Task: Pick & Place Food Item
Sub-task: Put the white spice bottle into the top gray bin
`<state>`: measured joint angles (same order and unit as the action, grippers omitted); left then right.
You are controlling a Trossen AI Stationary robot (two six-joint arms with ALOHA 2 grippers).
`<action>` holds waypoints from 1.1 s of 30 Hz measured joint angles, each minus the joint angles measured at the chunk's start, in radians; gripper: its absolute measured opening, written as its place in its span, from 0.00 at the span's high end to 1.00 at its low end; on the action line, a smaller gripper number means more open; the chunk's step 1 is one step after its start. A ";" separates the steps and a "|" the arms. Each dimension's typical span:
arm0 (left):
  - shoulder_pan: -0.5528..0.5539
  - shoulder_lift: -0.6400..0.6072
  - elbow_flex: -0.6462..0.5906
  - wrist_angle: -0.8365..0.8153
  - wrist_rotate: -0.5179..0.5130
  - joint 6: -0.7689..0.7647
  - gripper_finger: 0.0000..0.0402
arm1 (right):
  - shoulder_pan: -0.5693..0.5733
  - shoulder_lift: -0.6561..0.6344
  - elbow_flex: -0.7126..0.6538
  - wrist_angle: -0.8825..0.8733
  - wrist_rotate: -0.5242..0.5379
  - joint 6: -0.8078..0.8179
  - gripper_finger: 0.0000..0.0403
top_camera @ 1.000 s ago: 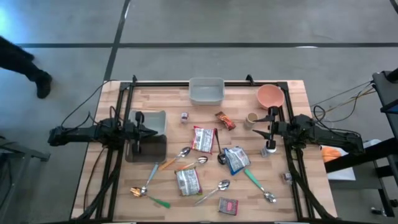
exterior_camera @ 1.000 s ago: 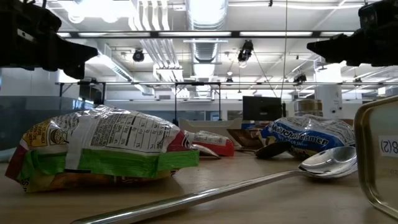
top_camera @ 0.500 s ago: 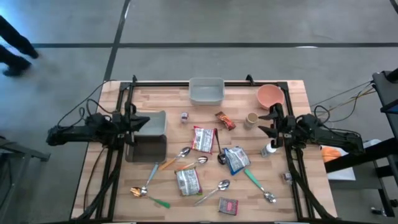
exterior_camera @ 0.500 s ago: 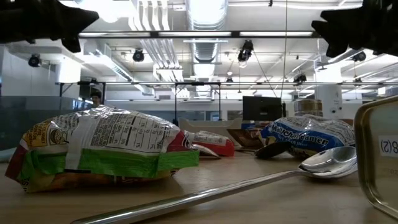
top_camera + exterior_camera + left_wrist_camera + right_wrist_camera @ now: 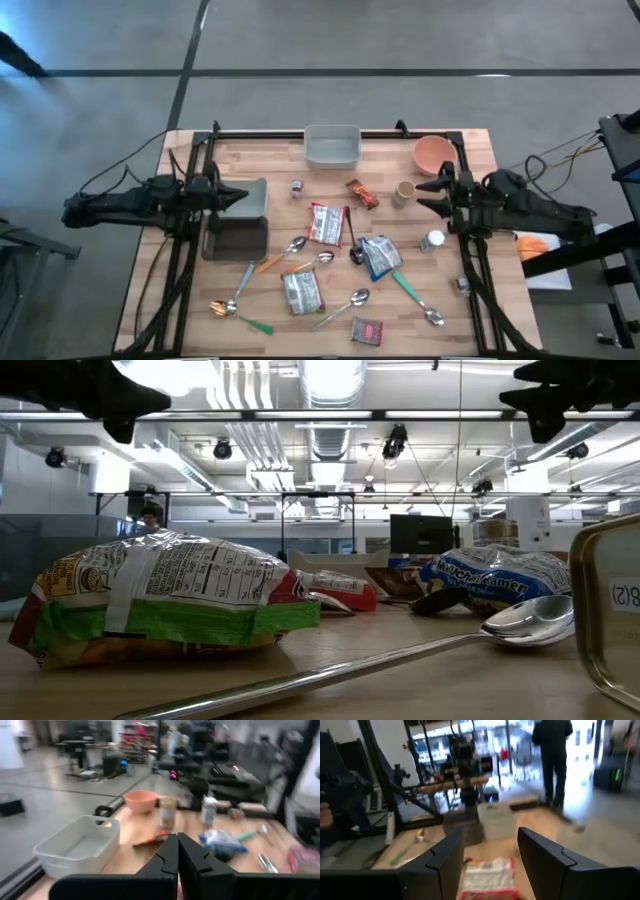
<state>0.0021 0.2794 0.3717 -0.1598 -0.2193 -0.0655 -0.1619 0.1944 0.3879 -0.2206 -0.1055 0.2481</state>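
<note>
Retracting: right gripper (image 5: 428, 195) is drawn back to 3 o'clock, fingers apart, empty | white bottle (image 5: 433, 240) is left standing free | left gripper (image 5: 236, 197) pinched shut at 9 o'clock | snack packets (image 5: 327, 222) lie centre, unpicked.

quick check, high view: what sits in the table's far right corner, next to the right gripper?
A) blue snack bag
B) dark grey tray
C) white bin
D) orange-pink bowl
D: the orange-pink bowl sits at the far right corner, just beyond the right gripper, whose fingers are open and empty; the white bin is at the far middle.
</note>
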 joint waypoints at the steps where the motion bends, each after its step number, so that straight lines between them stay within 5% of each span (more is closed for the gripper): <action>1: 0.000 -0.002 0.000 0.016 -0.042 -0.033 1.00 | 0.000 0.021 0.026 -0.030 0.000 0.047 0.54; 5: 0.000 -0.020 0.008 0.028 -0.151 -0.115 1.00 | 0.000 0.085 0.101 -0.124 -0.001 0.067 0.54; 20: 0.000 -0.022 0.003 0.036 -0.131 -0.119 1.00 | 0.000 0.269 0.338 -0.405 -0.164 0.266 0.54; 26: 0.000 -0.022 0.002 0.039 -0.131 -0.119 1.00 | 0.000 0.410 0.463 -0.717 -0.113 0.301 0.54; 33: 0.000 -0.022 0.001 0.032 -0.128 -0.119 1.00 | 0.000 0.575 0.545 -0.890 -0.071 0.415 0.54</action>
<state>0.0017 0.2573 0.3729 -0.1280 -0.3473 -0.1848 -0.1619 0.7694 0.9324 -1.1107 -0.1761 0.6631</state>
